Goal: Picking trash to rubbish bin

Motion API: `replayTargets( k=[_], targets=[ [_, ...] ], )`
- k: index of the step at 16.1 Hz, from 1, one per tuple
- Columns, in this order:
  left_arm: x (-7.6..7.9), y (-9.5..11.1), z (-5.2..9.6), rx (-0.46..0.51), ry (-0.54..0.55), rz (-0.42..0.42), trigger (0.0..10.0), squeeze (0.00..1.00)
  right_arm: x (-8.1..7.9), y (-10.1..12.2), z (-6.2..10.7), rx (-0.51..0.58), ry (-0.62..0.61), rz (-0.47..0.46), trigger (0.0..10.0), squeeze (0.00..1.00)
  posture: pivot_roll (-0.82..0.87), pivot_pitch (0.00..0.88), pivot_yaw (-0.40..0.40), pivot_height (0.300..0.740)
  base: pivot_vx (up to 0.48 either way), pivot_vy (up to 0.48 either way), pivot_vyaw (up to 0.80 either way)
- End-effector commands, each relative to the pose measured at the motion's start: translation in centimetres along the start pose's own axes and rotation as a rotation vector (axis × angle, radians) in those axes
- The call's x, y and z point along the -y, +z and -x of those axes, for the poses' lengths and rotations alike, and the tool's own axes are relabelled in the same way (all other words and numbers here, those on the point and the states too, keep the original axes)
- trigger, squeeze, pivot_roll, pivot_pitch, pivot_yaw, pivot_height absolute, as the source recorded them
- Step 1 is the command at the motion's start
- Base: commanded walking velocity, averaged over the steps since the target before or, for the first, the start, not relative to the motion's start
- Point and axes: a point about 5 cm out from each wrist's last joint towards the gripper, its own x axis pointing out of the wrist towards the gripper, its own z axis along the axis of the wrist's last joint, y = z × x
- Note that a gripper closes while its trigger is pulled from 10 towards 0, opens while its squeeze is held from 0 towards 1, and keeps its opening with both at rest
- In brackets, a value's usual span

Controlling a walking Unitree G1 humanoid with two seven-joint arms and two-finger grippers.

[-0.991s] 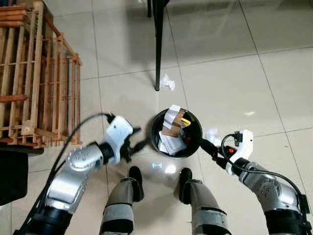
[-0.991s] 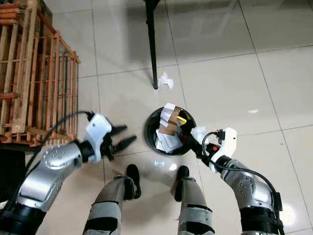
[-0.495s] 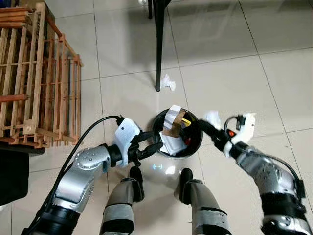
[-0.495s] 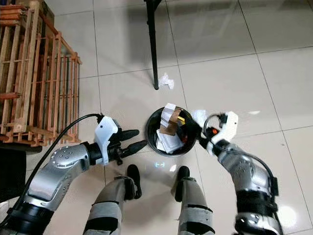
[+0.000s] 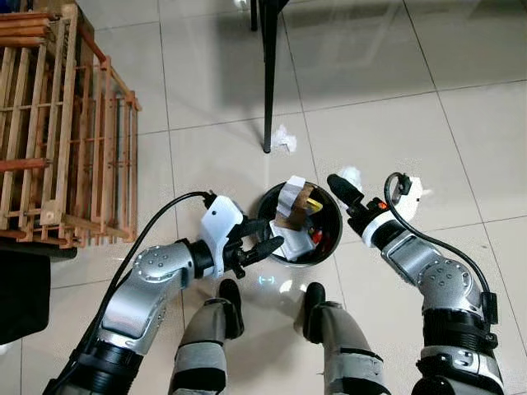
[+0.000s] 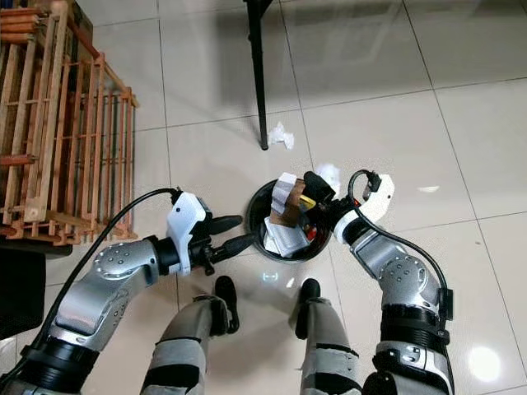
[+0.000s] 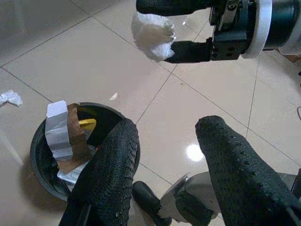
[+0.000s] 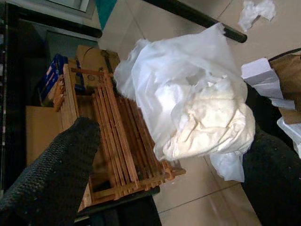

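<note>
Right end effector grips white wad (rear hidden) over bin.

Bright, even indoor light on the glossy tile floor, small glare spots just below the bin and to its right, soft shadow around the black pole, head views sharp, nearest fingers blurred

Bin: set on the floor before the robot's feet, filled with boxes. Pole: behind the bin. Crumpled paper: beside the pole's foot. Wooden crate: placed at far left.
</note>
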Motion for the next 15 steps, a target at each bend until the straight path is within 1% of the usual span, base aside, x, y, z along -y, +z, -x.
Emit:
replayTargets(
  k=[1, 2, 3, 4, 5, 6, 8, 9, 10, 11, 12, 13, 14, 15],
  targets=[
    [0.6, -0.9, 0.0, -0.030, -0.016, 0.025, 10.0, 0.00, 0.7, -0.1, 0.6, 0.002, -0.034, -0.016, 10.0, 0.00, -0.02, 0.494, 0.043, 0.720, 0.000, 0.000, 0.00],
    [0.6, -1.1, 0.0, -0.043, -0.005, 0.011, 10.0, 0.00, 1.2, -0.3, 0.9, -0.016, -0.061, 0.015, 10.0, 0.00, -0.02, 0.490, 0.043, 0.720, 0.000, 0.000, 0.00],
    [0.4, -1.2, 0.1, -0.044, 0.014, 0.006, 10.0, 0.00, 1.5, -0.8, 1.1, -0.050, -0.082, 0.080, 10.0, 0.00, -0.02, 0.490, 0.043, 0.720, 0.000, 0.000, 0.00],
    [0.1, -1.2, 0.1, -0.047, 0.044, 0.000, 10.0, 0.00, 1.9, -1.4, 1.3, -0.088, -0.104, 0.168, 10.0, 0.00, -0.02, 0.487, 0.042, 0.720, 0.000, 0.000, 0.00],
    [-0.5, -1.4, 0.3, -0.057, 0.101, -0.021, 10.0, 0.00, 2.3, -1.7, 1.7, -0.104, -0.133, 0.221, 10.0, 0.00, -0.02, 0.485, 0.043, 0.720, 0.000, 0.000, 0.00],
    [-1.5, -1.6, 0.6, -0.060, 0.189, -0.042, 10.0, 0.00, 2.8, -1.7, 2.0, -0.100, -0.171, 0.276, 10.0, 0.00, -0.02, 0.482, 0.044, 0.720, 0.000, 0.000, 0.00],
    [-4.0, -1.3, 1.4, -0.025, 0.437, -0.050, 10.0, 0.00, 3.7, -0.9, 2.5, -0.061, -0.246, 0.375, 10.0, 0.00, -0.01, 0.475, 0.046, 0.720, 0.000, 0.000, 0.00],
    [-4.6, -1.1, 1.7, -0.005, 0.511, -0.046, 10.0, 0.00, 3.8, -0.8, 2.6, -0.051, -0.256, 0.396, 10.0, 0.00, -0.01, 0.475, 0.046, 0.720, 0.000, 0.000, 0.00],
    [-5.4, -0.8, 2.2, 0.029, 0.621, -0.039, 10.0, 0.00, 3.8, -0.5, 2.7, -0.034, -0.265, 0.425, 10.0, 0.00, -0.01, 0.455, 0.046, 0.720, 0.000, 0.000, 0.00],
    [-6.0, -0.5, 2.7, 0.062, 0.718, -0.035, 10.0, 0.00, 3.5, -0.1, 2.8, -0.003, -0.276, 0.465, 10.0, 0.00, -0.01, 0.455, 0.046, 0.720, 0.000, 0.000, 0.00],
    [-6.1, -0.4, 2.9, 0.085, 0.776, -0.038, 10.0, 0.00, 3.4, 0.3, 2.8, 0.029, -0.297, 0.505, 10.0, 0.00, -0.02, 0.441, 0.046, 0.720, 0.000, 0.000, 0.00],
    [-6.0, -0.4, 2.9, 0.099, 0.800, -0.040, 10.0, 0.00, 3.4, 0.8, 3.0, 0.057, -0.322, 0.549, 10.0, 0.00, -0.01, 0.437, 0.046, 0.720, 0.000, 0.000, 0.00],
    [-5.7, -0.4, 2.8, 0.118, 0.822, -0.038, 10.0, 0.00, 3.4, 1.4, 3.2, 0.094, -0.355, 0.612, 10.0, 0.00, -0.02, 0.428, 0.045, 0.720, 0.000, 0.000, 0.00],
    [-5.7, -0.5, 2.8, 0.121, 0.825, -0.041, 10.0, 0.00, 3.3, 1.6, 3.2, 0.102, -0.365, 0.645, 10.0, 0.00, -0.01, 0.423, 0.046, 0.720, 0.000, 0.000, 0.00]
  ],
)
